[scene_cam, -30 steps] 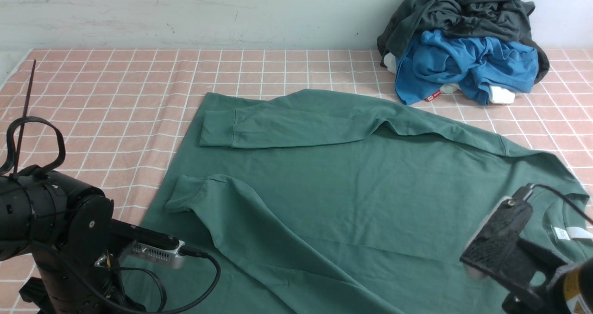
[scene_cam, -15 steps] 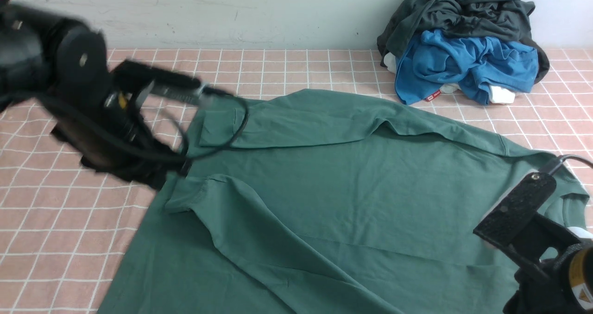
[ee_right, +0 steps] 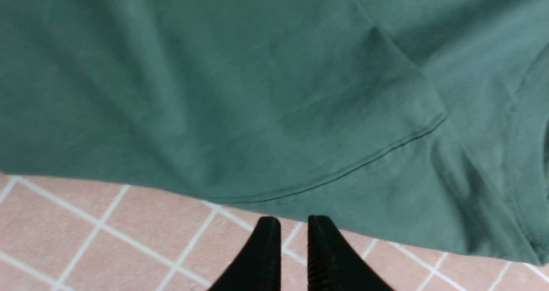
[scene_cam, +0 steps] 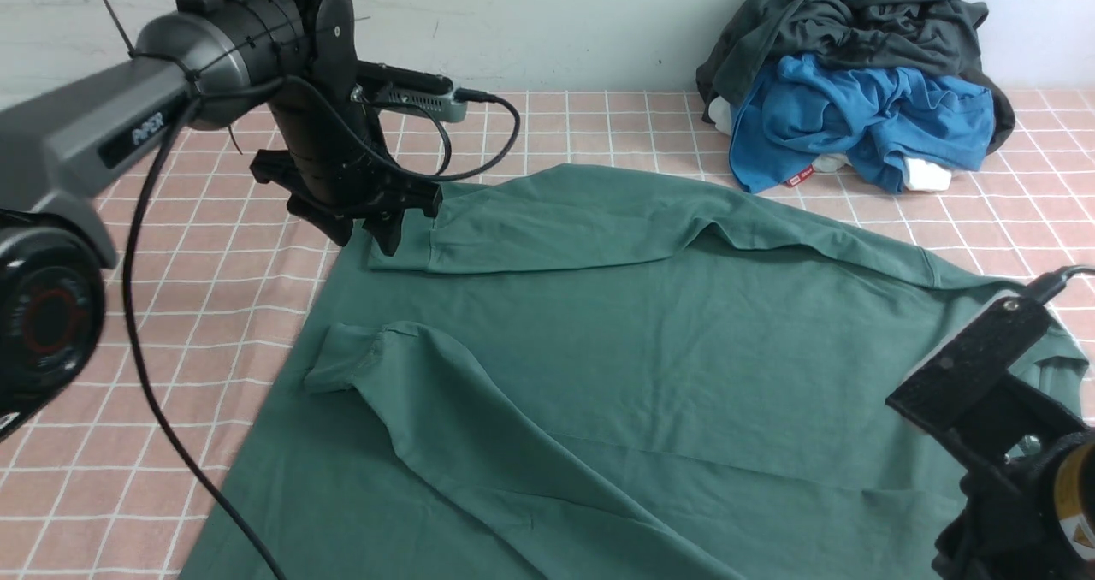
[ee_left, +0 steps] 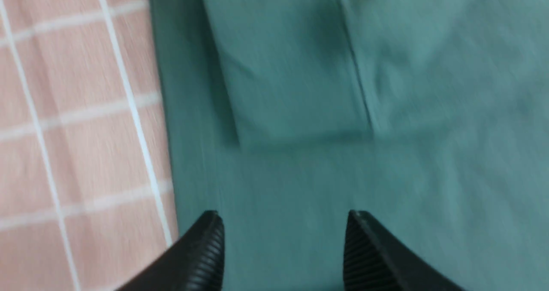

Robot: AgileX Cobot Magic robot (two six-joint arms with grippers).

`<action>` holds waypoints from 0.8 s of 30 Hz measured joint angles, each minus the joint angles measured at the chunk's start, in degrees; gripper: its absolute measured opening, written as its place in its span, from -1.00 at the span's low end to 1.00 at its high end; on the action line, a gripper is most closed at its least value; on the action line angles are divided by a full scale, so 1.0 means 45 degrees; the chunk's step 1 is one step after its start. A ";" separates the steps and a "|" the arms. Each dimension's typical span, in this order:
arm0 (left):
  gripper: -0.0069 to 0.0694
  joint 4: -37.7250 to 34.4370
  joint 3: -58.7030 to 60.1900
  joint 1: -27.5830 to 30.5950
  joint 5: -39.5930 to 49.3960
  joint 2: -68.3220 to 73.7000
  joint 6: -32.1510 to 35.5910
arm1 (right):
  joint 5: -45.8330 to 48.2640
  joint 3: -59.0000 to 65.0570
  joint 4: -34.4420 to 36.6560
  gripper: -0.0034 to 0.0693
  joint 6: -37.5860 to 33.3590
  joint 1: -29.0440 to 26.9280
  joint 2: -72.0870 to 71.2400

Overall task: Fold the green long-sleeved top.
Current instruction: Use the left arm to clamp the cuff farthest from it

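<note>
The green long-sleeved top (scene_cam: 650, 332) lies spread flat, hem toward the left and neck toward the right, both sleeves folded across its body. My left gripper (scene_cam: 366, 236) hovers over the far sleeve's cuff (scene_cam: 402, 233). In the left wrist view this gripper (ee_left: 283, 216) is open, with green fabric (ee_left: 300, 175) and some of the pink checked cloth below and the cuff (ee_left: 291, 76) ahead. My right arm's wrist (scene_cam: 975, 375) sits at the near right by the neck. The right gripper (ee_right: 294, 220) is open by a narrow gap and empty, over the cloth just off the top's shoulder edge (ee_right: 343, 196).
A pink checked cloth (scene_cam: 214, 323) covers the table. At the back right is a pile with a dark charcoal garment (scene_cam: 855, 15) over a bright blue one (scene_cam: 864, 118). A pale wall runs behind. The near sleeve's cuff (scene_cam: 338, 362) lies at the left.
My left arm has swung up from the near left corner and out to the far sleeve's cuff. The right arm has shifted slightly to the right.
</note>
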 joint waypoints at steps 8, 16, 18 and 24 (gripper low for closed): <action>0.17 -0.1214 -0.2184 0.0469 -0.0254 0.2346 0.0000 | -0.0187 -0.0192 -0.1196 -0.63 0.1110 0.0000 0.0000; 0.03 -0.1445 -0.2427 0.0469 -0.0454 0.2782 0.0188 | -0.0215 -0.1423 -0.1262 -0.62 0.1215 0.0000 0.0000; -0.18 -0.1536 -0.2427 0.0469 -0.0443 0.2769 0.0510 | -0.0277 -0.1530 -0.1262 -0.62 0.1215 0.0000 0.0000; -0.73 -0.1871 -0.2403 0.0455 -0.0189 0.2361 0.1438 | -0.0520 -0.1546 -0.1262 -0.62 0.1215 0.0000 0.0000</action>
